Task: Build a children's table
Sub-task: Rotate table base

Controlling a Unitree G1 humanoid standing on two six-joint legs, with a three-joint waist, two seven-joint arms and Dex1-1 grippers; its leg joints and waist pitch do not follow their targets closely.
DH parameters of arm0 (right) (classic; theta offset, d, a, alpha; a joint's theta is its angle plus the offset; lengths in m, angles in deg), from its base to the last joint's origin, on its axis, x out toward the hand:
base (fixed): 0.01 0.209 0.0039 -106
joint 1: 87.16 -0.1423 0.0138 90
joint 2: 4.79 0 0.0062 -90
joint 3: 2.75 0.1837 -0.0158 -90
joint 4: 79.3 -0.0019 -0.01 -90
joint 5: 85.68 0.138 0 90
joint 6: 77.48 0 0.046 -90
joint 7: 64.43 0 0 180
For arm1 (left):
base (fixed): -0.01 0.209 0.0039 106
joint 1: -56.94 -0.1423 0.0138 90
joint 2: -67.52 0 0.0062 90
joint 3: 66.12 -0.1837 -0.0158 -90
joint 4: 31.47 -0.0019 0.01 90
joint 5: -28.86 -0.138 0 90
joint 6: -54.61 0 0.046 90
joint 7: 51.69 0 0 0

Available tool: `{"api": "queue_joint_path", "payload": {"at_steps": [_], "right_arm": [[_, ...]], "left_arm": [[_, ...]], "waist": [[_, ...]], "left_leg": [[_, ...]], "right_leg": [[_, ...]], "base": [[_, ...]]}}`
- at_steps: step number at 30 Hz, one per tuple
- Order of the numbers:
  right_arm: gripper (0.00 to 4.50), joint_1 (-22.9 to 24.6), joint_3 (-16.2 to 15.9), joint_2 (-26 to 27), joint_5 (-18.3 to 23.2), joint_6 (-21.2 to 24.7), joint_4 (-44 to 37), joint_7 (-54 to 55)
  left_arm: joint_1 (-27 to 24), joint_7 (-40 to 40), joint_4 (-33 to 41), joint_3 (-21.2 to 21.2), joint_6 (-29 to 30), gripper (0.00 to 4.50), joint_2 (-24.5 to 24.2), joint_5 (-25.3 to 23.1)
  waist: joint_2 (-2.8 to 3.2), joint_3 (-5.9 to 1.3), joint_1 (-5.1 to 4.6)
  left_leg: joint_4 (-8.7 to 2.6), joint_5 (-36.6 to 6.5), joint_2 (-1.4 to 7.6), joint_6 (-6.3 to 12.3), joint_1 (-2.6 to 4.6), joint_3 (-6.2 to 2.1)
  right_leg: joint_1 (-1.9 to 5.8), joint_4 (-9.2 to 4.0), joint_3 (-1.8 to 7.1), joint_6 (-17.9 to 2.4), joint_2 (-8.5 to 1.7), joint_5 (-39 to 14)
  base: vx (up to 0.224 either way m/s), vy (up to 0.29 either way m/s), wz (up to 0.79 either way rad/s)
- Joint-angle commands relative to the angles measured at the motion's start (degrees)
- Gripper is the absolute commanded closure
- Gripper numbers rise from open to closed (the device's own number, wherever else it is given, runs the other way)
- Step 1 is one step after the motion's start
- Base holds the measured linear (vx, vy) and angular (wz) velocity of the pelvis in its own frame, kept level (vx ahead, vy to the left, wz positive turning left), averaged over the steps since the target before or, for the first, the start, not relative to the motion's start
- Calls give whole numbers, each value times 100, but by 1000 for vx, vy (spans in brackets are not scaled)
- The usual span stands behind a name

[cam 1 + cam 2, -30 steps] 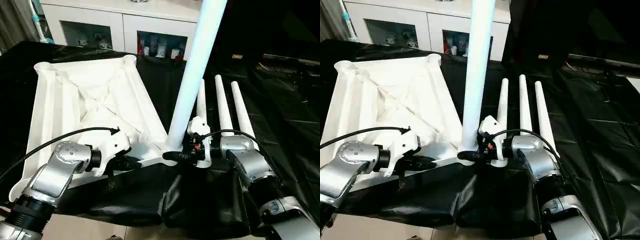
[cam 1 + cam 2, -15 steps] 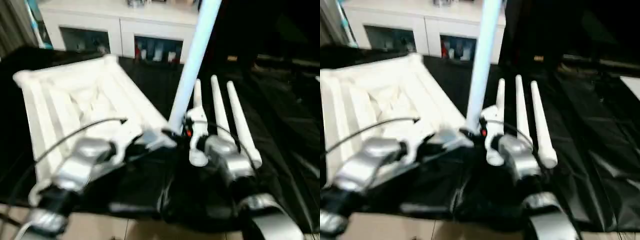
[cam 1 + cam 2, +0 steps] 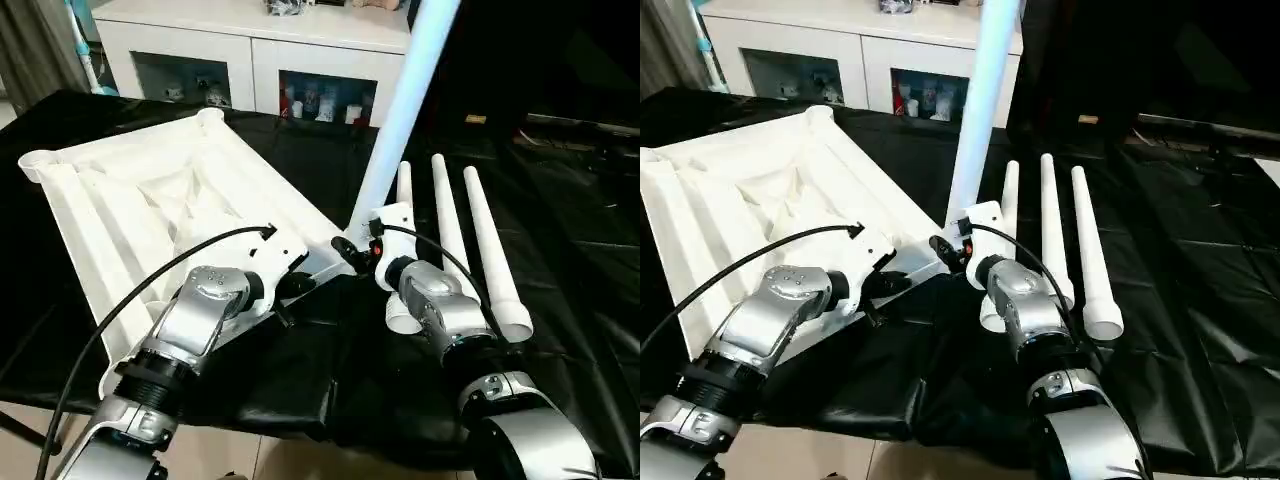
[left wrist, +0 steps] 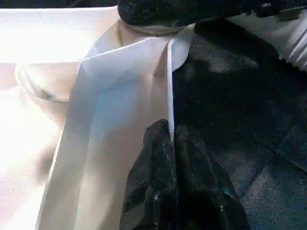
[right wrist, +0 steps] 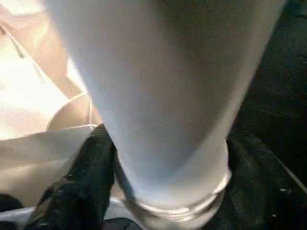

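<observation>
The children's table is in parts on a black cloth. Its white tabletop lies underside up on the left, ribs and X-brace showing. One white leg stands upright in the near right corner socket, leaning slightly right. My left gripper is shut on the tabletop's thin rim beside that corner, and its black fingertips pinch the edge. My right gripper is at the base of the upright leg, with a black finger pressed against it.
Three more white legs lie side by side on the black cloth to the right of my right arm. A white cabinet with glass doors stands behind the table. The cloth's front edge hangs just below my forearms.
The tabletop has turned, so it sits differently on the cloth. Both grippers stay at the same near corner, the left on the rim and the right at the leg's base.
</observation>
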Motion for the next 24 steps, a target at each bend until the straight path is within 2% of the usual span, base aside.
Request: {"api": "queue_joint_path", "payload": {"at_steps": [1,2,4,8,10,14,24], "right_arm": [[86,20,-188,161,98,119,114,-481],[64,20,-190,157,98,116,108,-493],[58,32,-266,84,67,91,43,-702],[58,79,-321,-128,159,188,-195,-1229],[58,43,-293,-280,164,156,-197,-1412],[58,-8,-177,-368,210,107,-119,-1544],[152,13,-184,-417,211,114,-87,-1719]], "left_arm": [[-165,68,7,-13,-2,450,-59,-47],[-171,56,18,-18,3,450,-68,-48],[-224,-74,81,-62,-94,450,-172,-55],[-334,-392,261,-112,-194,450,-415,0],[-380,-548,360,-138,-247,450,-579,31],[-403,-570,409,-118,-226,450,-674,51],[-455,-808,532,-194,-298,450,-822,118]], "waist": [[25,-312,3],[22,-307,-20],[20,-306,-30],[19,-324,-79],[20,-327,-73],[32,-324,-72],[31,-320,-80]], "left_leg": [[-390,-891,285,248,-23,-102],[-385,-955,281,232,-12,-92],[-387,-989,284,211,-5,-93],[-367,-812,285,315,-17,-86],[-357,-763,285,359,-20,-79],[-363,-761,302,319,2,-78],[-365,-802,303,293,1,-77]], "right_leg": [[267,-450,313,-1007,-526,-785],[254,-469,323,-1004,-524,-894],[247,-482,327,-1004,-528,-996],[259,-437,327,-1122,-510,-591],[263,-432,328,-1179,-518,-498],[254,-413,317,-1273,-509,-407],[261,-413,322,-1308,-516,-387]], "base": [[0,0,0],[0,0,0],[0,0,0],[0,0,0],[0,0,0],[0,0,0],[0,0,0]]}}
